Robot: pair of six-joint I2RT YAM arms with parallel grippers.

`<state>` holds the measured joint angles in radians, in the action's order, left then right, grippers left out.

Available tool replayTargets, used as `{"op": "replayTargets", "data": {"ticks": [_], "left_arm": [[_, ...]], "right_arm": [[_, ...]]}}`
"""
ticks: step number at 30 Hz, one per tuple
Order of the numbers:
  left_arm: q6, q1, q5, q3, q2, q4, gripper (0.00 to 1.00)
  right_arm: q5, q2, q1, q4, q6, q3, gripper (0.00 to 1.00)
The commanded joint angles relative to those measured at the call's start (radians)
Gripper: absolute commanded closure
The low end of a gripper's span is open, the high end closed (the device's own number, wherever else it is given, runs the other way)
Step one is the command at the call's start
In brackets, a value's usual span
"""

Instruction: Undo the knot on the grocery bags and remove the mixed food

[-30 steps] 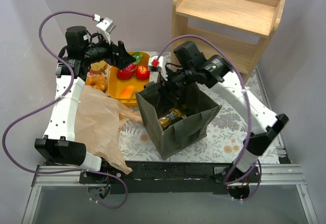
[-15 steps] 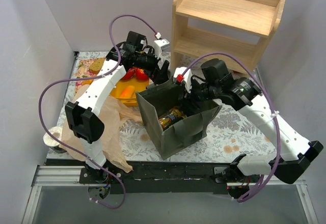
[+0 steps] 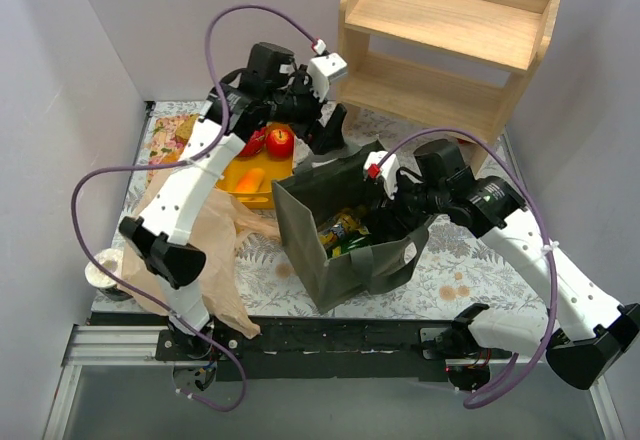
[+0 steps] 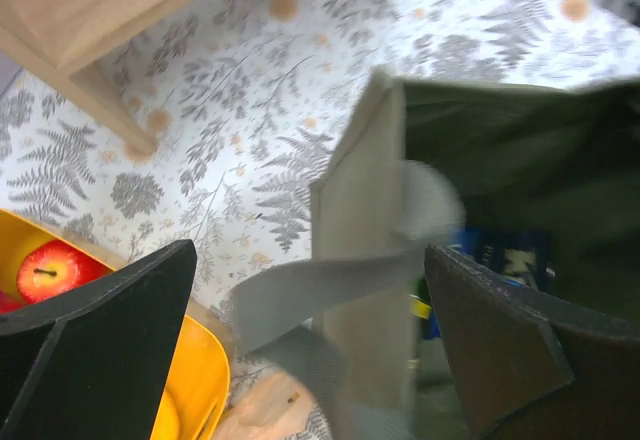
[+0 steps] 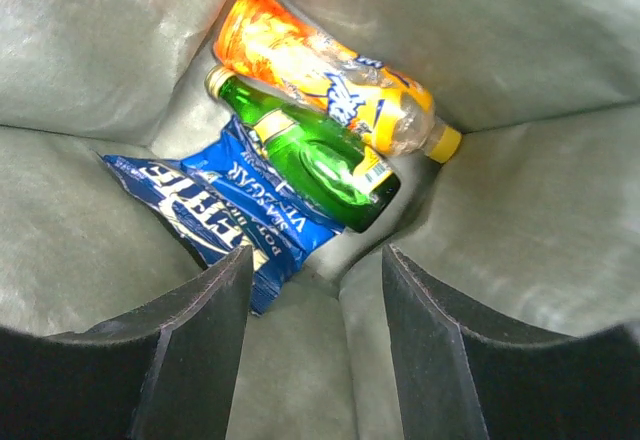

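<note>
1. Mixed food left to fetch: an orange bottle (image 5: 330, 80), a green bottle (image 5: 310, 155) and a blue snack packet (image 5: 225, 210). All three lie at the bottom of the dark green tote (image 3: 330, 260) in the middle of the worktop (image 3: 450, 250).
2. Handling guess: both bottles look hard, smooth and round, so they'll probably roll or slip. I'd take one across the body, square on. The green one lies on top of the packet and touches the orange one, so it's the easy first pick. The packet looks light, soft and crinkly, so pinch it by an edge.
3. Right pincer (image 5: 315, 260) is down inside the tote well above the green bottle, with its jaws moderately apart and nothing between them.
4. Left pincer (image 4: 308, 255) hovers over the tote's far rim, spread wide and empty, with the floppy strap handle (image 4: 300, 290) right under it. That fabric looks limp, so the tote walls may sag inward.
5. Yellow tray (image 3: 258, 200) just beyond the tote already holds a red apple (image 3: 280, 143) and a carrot piece (image 3: 250, 178).
6. Tan plastic bag (image 3: 190, 230) lies slack and flat on the left. I can't make out any knot on it.
</note>
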<state>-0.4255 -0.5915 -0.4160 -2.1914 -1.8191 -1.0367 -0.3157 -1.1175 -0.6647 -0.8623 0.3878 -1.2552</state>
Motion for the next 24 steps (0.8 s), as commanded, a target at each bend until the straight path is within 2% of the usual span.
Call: {"op": "replayTargets", "data": {"ticks": [1,4,6,9,10,12,13,14,15,16,17,18,20,21,22,24], "left_arm": [[0.056,-0.001,-0.199,0.058,0.173,-0.028,0.02],[0.056,-0.030,-0.114,0.227,0.205,-0.025,0.02],[0.053,-0.039,-0.052,0.274,0.202,0.000,0.02],[0.042,-0.042,0.116,0.330,0.179,0.062,0.02],[0.022,-0.042,0.235,0.356,0.178,0.101,0.02],[0.049,-0.042,0.255,0.383,0.159,0.162,0.02],[0.079,-0.042,0.237,0.377,0.146,0.164,0.18],[0.111,-0.042,0.147,0.354,0.103,0.146,0.31],[0.111,-0.042,0.100,0.284,0.077,0.130,0.47],[0.110,-0.044,0.033,0.225,0.046,0.106,0.72],[0.094,-0.050,-0.089,0.166,-0.030,0.043,0.81],[0.081,-0.054,-0.159,0.037,-0.066,0.009,0.88],[0.030,-0.080,-0.257,-0.062,-0.133,-0.041,1.00],[0.005,-0.093,-0.332,-0.127,-0.175,-0.043,1.00],[0.004,-0.108,-0.342,-0.145,-0.183,-0.037,1.00],[0.055,-0.157,-0.281,-0.156,-0.177,0.012,1.00]], "right_arm": [[-0.039,0.002,0.040,0.039,-0.013,-0.004,0.38],[-0.051,-0.014,0.048,0.055,-0.018,-0.006,0.38],[-0.056,-0.021,0.050,0.059,-0.018,-0.009,0.38],[-0.059,-0.024,0.050,0.052,-0.018,-0.009,0.38],[-0.059,-0.018,0.050,0.051,-0.018,-0.006,0.38],[-0.056,-0.010,0.051,0.049,-0.009,0.003,0.38],[-0.053,0.004,0.053,0.045,-0.003,0.023,0.38],[-0.046,0.013,0.053,0.043,0.003,0.036,0.38],[-0.030,0.025,0.056,0.042,0.008,0.051,0.38],[-0.026,0.051,0.057,0.033,0.020,0.081,0.38],[-0.023,0.067,0.060,0.029,0.026,0.100,0.38],[-0.013,0.082,0.065,0.025,0.029,0.118,0.38],[-0.005,0.125,0.068,-0.004,0.062,0.161,0.38],[0.007,0.137,0.070,-0.018,0.072,0.172,0.39],[0.012,0.162,0.070,-0.026,0.091,0.183,0.39],[0.018,0.177,0.070,-0.034,0.117,0.195,0.39]]}}
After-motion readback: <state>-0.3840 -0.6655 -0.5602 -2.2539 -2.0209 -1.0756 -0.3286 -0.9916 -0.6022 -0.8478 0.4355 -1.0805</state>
